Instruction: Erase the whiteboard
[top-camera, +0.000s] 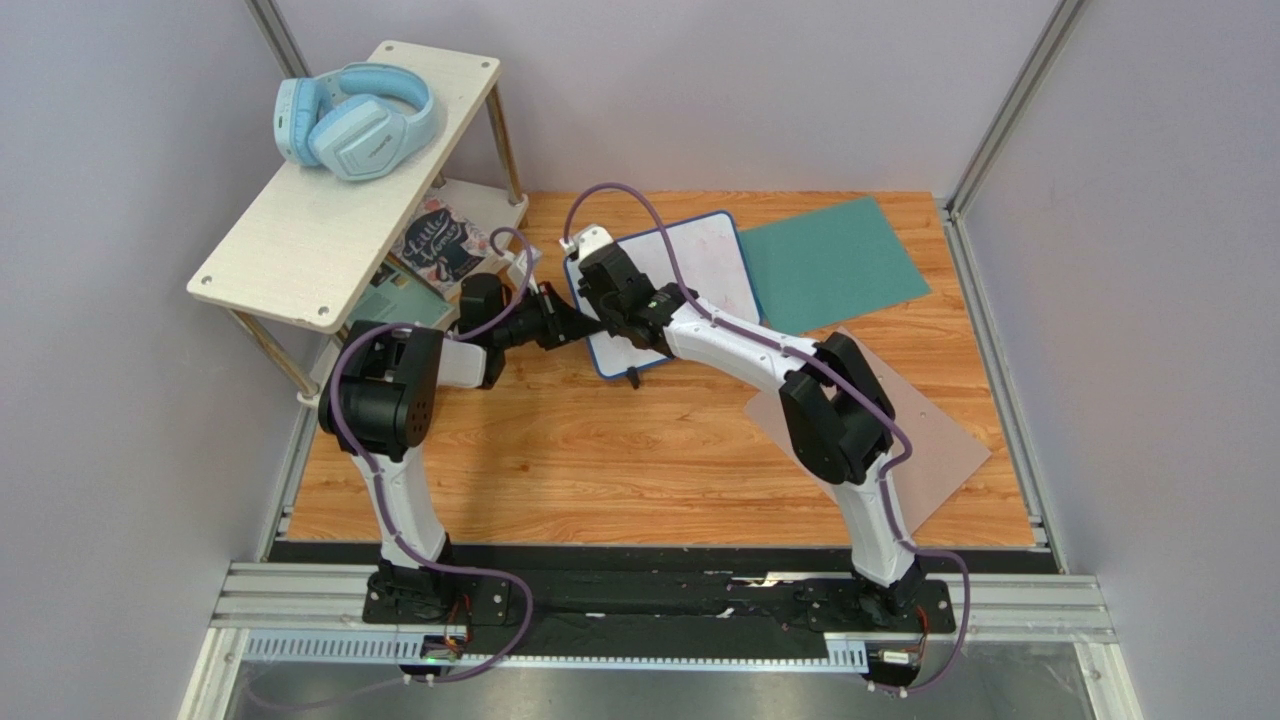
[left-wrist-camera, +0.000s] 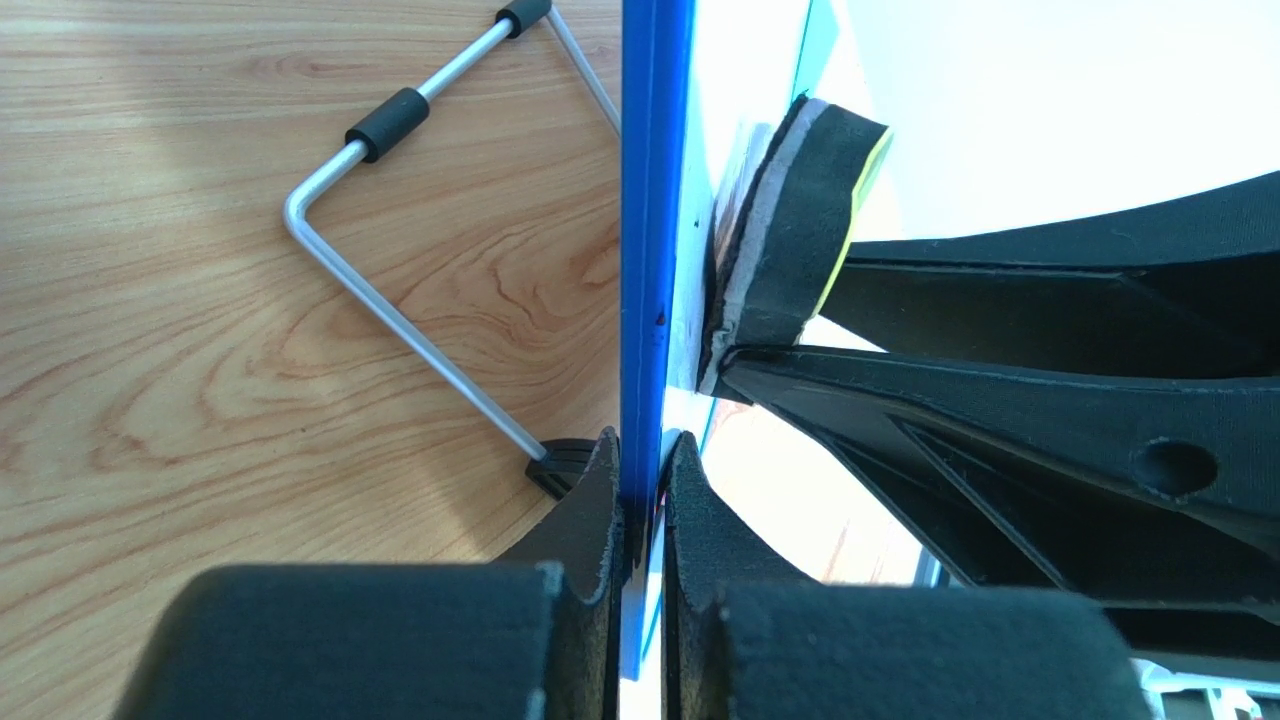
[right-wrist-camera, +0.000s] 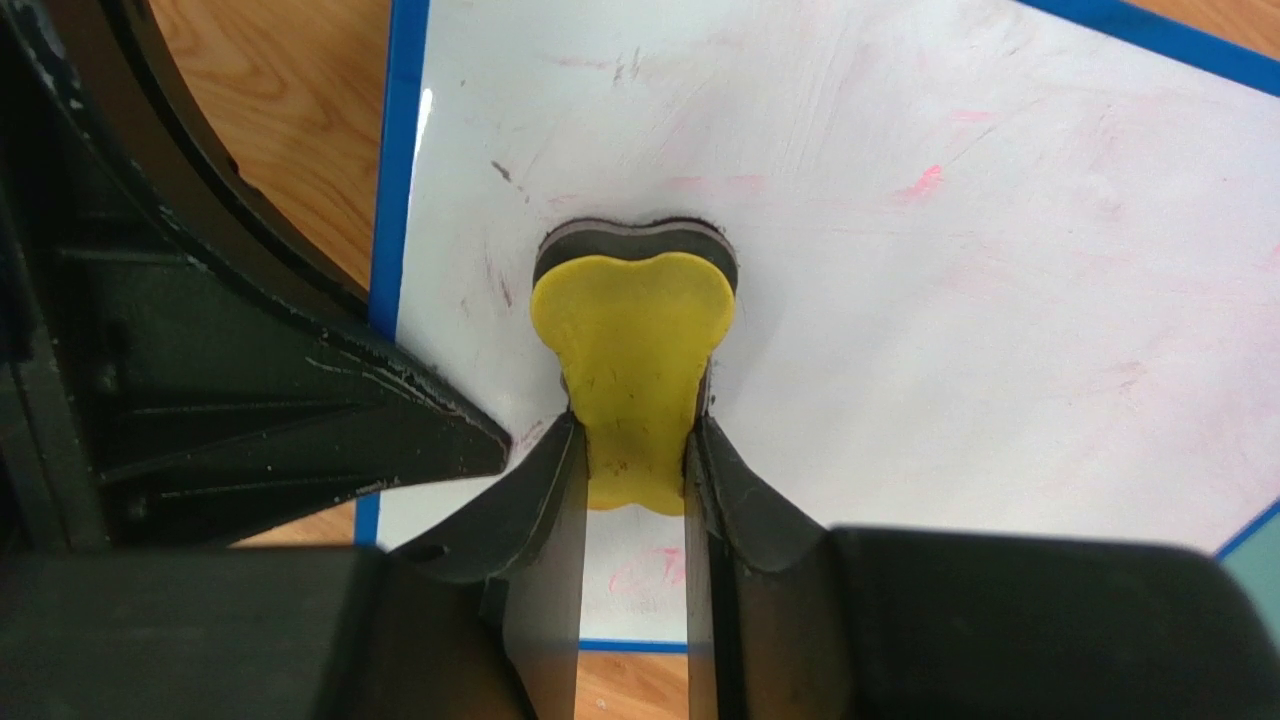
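Observation:
The whiteboard (top-camera: 706, 263), white with a thin blue frame, lies tilted at the back middle of the wooden table. My left gripper (top-camera: 568, 323) is shut on its blue left edge (left-wrist-camera: 655, 225); in the left wrist view the two pads clamp the frame (left-wrist-camera: 643, 495). My right gripper (top-camera: 609, 285) is shut on a yellow eraser (right-wrist-camera: 639, 345) with a dark felt base, pressed flat on the board's white face (right-wrist-camera: 932, 300). The eraser's edge also shows in the left wrist view (left-wrist-camera: 796, 225). Faint pink smears (right-wrist-camera: 920, 186) and a small pink scribble (right-wrist-camera: 657, 567) show on the board.
A metal wire stand (left-wrist-camera: 406, 285) of the board rests on the wood. A white shelf (top-camera: 346, 180) with blue headphones (top-camera: 353, 120) stands at the back left. A teal sheet (top-camera: 827, 263) lies right of the board, a grey-brown sheet (top-camera: 924, 435) nearer right.

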